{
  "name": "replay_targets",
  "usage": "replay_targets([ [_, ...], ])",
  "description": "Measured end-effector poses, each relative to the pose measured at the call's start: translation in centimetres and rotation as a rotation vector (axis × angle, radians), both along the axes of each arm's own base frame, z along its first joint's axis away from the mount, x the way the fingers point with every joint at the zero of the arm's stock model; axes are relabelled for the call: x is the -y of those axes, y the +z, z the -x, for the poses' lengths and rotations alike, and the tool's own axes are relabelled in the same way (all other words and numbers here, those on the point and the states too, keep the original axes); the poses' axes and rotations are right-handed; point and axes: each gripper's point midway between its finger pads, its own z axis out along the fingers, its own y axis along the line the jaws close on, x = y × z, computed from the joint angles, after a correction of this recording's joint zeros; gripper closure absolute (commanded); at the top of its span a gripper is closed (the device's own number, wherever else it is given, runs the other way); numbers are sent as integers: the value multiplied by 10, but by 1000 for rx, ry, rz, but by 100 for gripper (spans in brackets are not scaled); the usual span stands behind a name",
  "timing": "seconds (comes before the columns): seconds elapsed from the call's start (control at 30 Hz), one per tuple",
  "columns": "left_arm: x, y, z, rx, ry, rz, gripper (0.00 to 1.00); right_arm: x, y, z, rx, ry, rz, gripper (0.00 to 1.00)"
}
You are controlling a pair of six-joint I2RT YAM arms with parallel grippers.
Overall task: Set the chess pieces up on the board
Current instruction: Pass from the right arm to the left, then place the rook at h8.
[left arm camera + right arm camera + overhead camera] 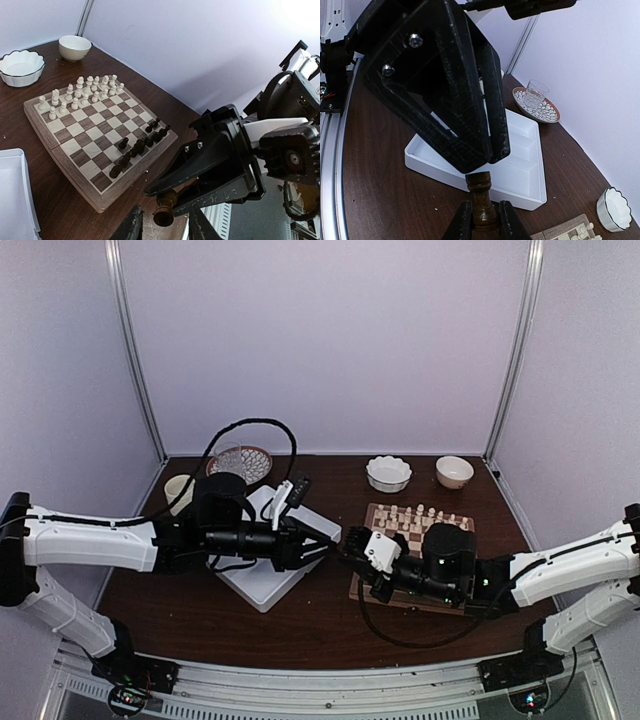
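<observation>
A dark wooden table [300, 630] carries the board [100, 197] on its right half and a white divided tray [520, 165] toward the left. Both arms reach inward and meet above the table between tray and board. The right end effector [482, 215] is clamped narrowly on one dark chess piece [480, 185], holding it roughly level in the air. The left end effector [166, 220] faces it with its fingers slightly apart, one on each side of that piece, a gap showing on both sides. On the board, other dark chess pieces [142, 145] stand along one edge, most in a single row, and the pale chessmen [80, 92] fill two rows at the opposite edge.
</observation>
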Motion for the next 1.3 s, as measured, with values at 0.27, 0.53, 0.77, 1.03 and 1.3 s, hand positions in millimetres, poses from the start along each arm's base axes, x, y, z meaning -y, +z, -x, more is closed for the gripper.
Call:
replay_targets([
  [0.27, 8, -13, -1, -39, -18, -40, 72, -1, -2, 1, -4, 8, 7, 100],
  [0.53, 8, -17, 1, -56, -28, -51, 91, 0, -4, 1, -7, 7, 15, 100],
  [0.77, 8, -17, 2, -67, -28, -69, 99, 0, -5, 0, -9, 5, 20, 90],
  [1.03, 4, -19, -8, -78, 32, -138, 100, 3, -1, -3, 4, -16, 20, 51],
  [1.3, 11, -43, -29, -93, 99, -272, 100, 56, 57, -29, 50, -189, -170, 21],
])
